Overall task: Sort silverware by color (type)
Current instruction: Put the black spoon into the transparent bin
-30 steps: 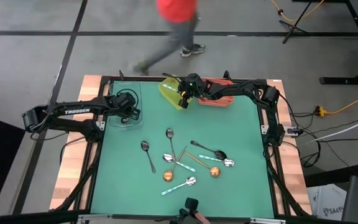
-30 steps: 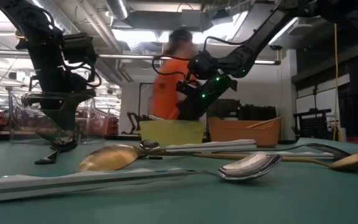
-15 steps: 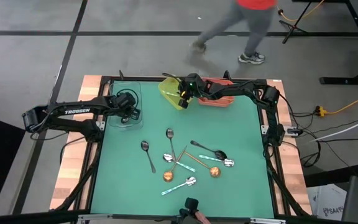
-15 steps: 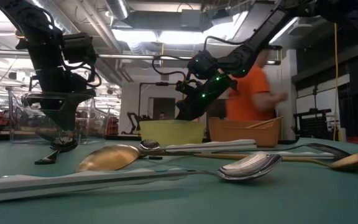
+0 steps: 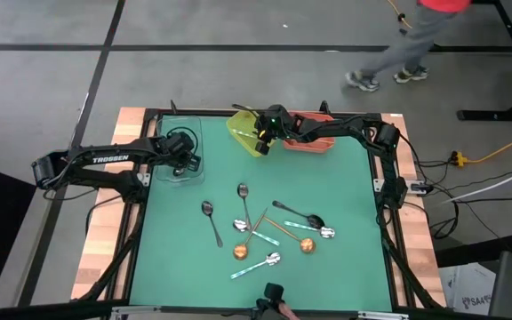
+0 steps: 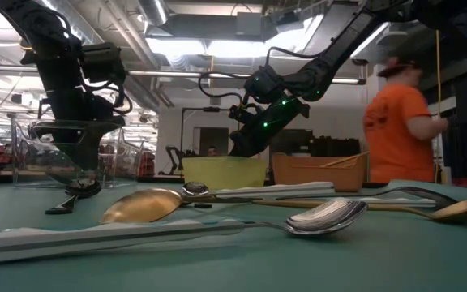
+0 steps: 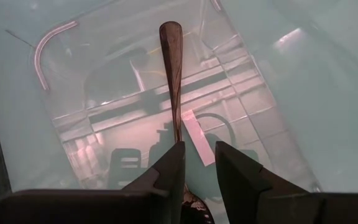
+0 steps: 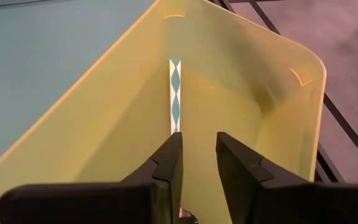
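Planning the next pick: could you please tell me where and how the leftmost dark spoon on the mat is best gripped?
Probably at mid-handle, straight down from above, claw across it: the leftmost dark spoon lies flat on the mat, its slim handle clear of the other spoons.

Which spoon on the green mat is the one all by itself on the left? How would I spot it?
Look at the green mat from above and find the jumble of spoons in its middle. Just left of that jumble lies a dark spoon, bowl toward the bins, handle slanting toward the mat's near edge. It touches nothing, while the copper spoons and teal-handled spoons to its right criss-cross each other.
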Tool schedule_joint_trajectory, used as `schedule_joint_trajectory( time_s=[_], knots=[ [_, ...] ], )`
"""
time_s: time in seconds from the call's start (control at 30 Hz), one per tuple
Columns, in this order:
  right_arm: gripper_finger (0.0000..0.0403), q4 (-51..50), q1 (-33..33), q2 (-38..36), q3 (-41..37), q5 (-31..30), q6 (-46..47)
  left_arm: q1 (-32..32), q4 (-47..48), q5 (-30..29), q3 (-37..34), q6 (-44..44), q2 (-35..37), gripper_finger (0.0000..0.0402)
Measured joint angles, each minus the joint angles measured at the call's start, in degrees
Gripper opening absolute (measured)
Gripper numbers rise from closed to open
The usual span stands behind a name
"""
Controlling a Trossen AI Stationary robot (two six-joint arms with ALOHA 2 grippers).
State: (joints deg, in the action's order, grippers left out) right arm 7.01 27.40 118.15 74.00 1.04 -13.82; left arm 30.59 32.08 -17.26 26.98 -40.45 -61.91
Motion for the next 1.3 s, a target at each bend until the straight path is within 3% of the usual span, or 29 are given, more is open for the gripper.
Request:
schedule_joint_trajectory(
  time_s=[0.27, 0.5, 0.67, 0.9, 1.13, 1.3],
  knots=[
    [0.0088, -0.6, 0.0, -1.0, 0.0, 0.0, 0.0, 0.0, 0.0, 0.4, 0.0, 0.0, 0.0, 0.0082],
    [0.0088, -3.7, -0.1, -7.6, 0.0, 0.0, -0.4, 0.0, 0.0, 0.5, 2.5, 0.4, 0.0, 0.0082],
    [0.0088, -9.9, 0.0, -14.1, 0.0, 0.0, -1.7, 0.0, 0.4, 0.9, 8.2, 5.0, 0.1, 0.0082],
    [0.0088, -23.6, -0.1, -23.8, 0.0, 2.5, -4.5, -0.5, 0.4, 7.3, 19.0, 13.1, 0.1, 0.0082],
    [0.0088, -33.6, -3.7, -31.8, 0.0, 3.5, -4.7, -8.6, -0.1, 14.7, 27.7, 25.0, 0.1, 0.0082],
    [0.0088, -38.8, -8.2, -34.6, 0.0, 3.5, -4.7, -20.3, -2.6, 19.9, 29.5, 33.2, 0.1, 0.0082]
  ],
)
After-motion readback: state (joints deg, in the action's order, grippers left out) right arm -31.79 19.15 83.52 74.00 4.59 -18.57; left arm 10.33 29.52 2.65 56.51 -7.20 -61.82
